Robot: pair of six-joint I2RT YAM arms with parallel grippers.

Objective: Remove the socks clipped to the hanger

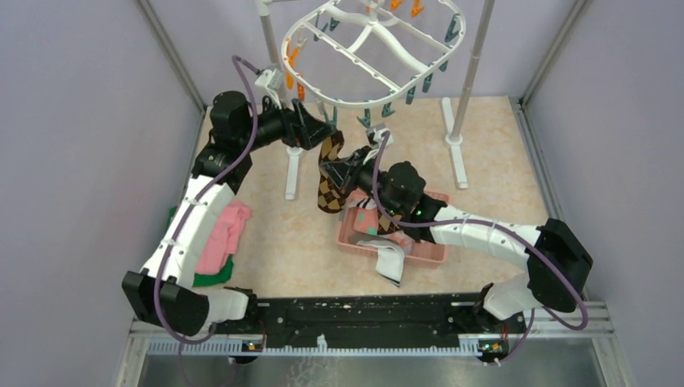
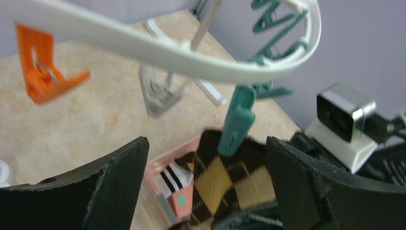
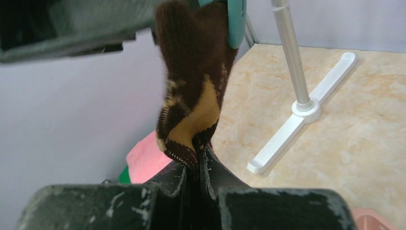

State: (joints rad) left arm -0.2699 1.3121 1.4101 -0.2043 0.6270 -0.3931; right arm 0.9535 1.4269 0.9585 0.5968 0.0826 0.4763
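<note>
A brown-and-tan argyle sock (image 3: 191, 72) is being pinched by the right gripper (image 3: 197, 160), whose fingers are being pressed together on a fold of the sock's middle, so that the knit is rising straight above the fingertips. Just above and to the right of that grip, the sock's upper end is being met by a teal clip (image 3: 236, 24) dangling from the white oval hanger (image 2: 143, 46) — whether the clip is actually biting the cloth cannot be told. The left gripper (image 2: 206, 143) is being held with its fingers (image 2: 119, 187) spread wide, nothing being grasped. The teal clip and the sock's top are being framed in the gap between them, and the hanger's rim is arching above both fingertips. Beyond the left finger an orange clip (image 2: 45, 67) is hanging from that rim. Below the right gripper's fingers a pink basket (image 1: 423, 256) is sitting on the table, a white sock (image 1: 391, 262) with black stripes being draped over its near edge. Well off to the left of both grippers, folded pink and green cloths (image 1: 222, 242) are lying beside the left arm.
</note>
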